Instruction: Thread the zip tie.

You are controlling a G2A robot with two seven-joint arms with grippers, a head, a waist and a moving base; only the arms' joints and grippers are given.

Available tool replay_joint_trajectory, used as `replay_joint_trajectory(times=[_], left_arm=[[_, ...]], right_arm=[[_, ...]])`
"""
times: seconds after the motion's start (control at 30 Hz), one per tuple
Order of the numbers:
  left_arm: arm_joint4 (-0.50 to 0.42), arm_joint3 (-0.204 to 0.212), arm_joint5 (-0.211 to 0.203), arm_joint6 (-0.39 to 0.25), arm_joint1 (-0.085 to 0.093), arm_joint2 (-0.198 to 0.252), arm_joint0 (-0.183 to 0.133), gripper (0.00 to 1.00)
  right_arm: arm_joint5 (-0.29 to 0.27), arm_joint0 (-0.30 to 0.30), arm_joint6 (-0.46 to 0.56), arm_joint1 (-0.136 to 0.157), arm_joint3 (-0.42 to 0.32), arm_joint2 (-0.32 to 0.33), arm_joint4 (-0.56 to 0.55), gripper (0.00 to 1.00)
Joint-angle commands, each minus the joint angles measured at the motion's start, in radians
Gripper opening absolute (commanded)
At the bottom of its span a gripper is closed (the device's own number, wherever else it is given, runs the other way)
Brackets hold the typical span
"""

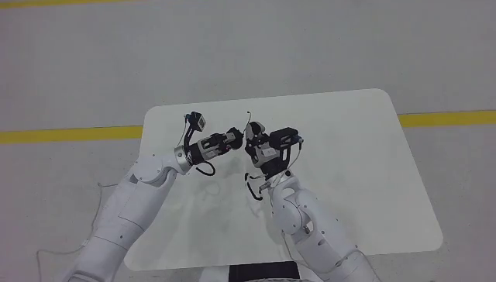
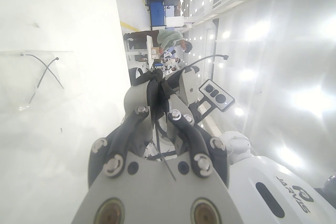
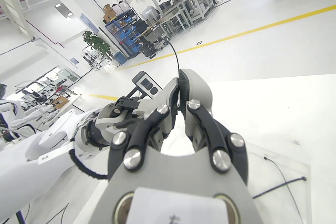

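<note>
Grippers meet over the middle of the white tabletop [image 1: 349, 166], the left arm coming in from the near left and the right arm from the near edge, fingertips almost touching.

The right gripper [image 3: 180, 80] [image 1: 249, 135] has its fingers [image 3: 195, 86] pressed together on a black zip tie [image 3: 175, 57], held clear of the tabletop. The tie rises from the fingertips and curves away in a slim arc toward the far side. From the left wrist, that arc ends in the small square head [image 2: 225, 57] of the tie.

The left gripper [image 2: 157, 88] [image 1: 231, 138] faces it. Its fingers [image 2: 152, 93] are closed on a thin black strap [image 2: 160, 154] that runs between the pads, with the free end poking back toward the wrist. Whether this strap and the arc in the right gripper are one tie cannot be told, because the closed fingertips hide the stretch between them.

On the tabletop, apart from both grippers, lies a clear tray [image 2: 65, 78] [image 3: 302, 170]. It holds two spare ties [image 2: 46, 68] [image 3: 286, 183], both black, which lie crossed over each other.
</note>
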Motion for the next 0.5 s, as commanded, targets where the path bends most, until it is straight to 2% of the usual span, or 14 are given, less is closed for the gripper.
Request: replay_joint_trajectory(times=[0.0, 0.47], left_arm=[[0.0, 0.0, 0.0, 0.0, 0.0, 0.0, 0.0, 0.0], [0.0, 0.0, 0.0, 0.0, 0.0, 0.0, 0.0, 0.0]], right_arm=[[-0.005, 0.0, 0.002, 0.001, -0.001, 0.0, -0.003, 0.0], [0.012, -0.004, 0.009, 0.003, 0.007, 0.0, -0.028, 0.0]])
